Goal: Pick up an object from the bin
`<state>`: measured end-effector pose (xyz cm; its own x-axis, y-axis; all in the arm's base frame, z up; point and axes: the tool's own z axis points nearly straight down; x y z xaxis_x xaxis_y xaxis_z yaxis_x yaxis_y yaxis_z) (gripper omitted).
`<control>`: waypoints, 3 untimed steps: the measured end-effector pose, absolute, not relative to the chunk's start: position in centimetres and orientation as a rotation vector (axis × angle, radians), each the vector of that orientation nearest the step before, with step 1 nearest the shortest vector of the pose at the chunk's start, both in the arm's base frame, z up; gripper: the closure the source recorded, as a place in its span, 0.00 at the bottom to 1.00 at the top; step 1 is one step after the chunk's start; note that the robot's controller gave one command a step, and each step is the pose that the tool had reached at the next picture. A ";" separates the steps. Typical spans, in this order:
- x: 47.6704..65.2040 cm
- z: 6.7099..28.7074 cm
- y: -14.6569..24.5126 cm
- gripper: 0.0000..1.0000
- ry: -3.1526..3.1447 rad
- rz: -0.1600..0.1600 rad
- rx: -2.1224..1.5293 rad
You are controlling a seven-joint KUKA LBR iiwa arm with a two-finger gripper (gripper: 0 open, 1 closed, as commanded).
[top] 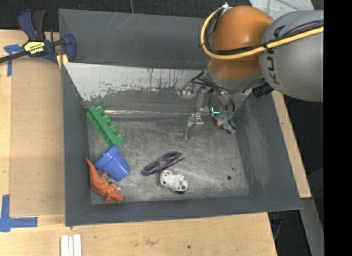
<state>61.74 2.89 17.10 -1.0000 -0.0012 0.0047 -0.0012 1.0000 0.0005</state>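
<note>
Hanging from the arm's (291,51) orange-capped wrist, our gripper (210,123) points down over bare floor at the bin's (165,34) far right, close to the back wall. We see its fingers spread with nothing between them. Nearest, close together, lie purple scissors (161,163) and a small white toy (173,181). A green toothed block (105,125), blue cup (113,163) and orange lizard (103,184) line the left wall.

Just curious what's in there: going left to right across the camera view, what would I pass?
The green ridged block, then purple looped thing, then gripper. Skipped: orange figure and blue cup overlap the block, white toy overlaps the purple thing.
</note>
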 end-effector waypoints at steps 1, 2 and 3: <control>61.9 17.6 2.9 0.00 -3.145 -0.001 0.001; 58.9 13.2 5.0 0.00 -3.138 0.002 0.311; 57.0 11.5 6.7 0.00 -3.118 -0.001 0.365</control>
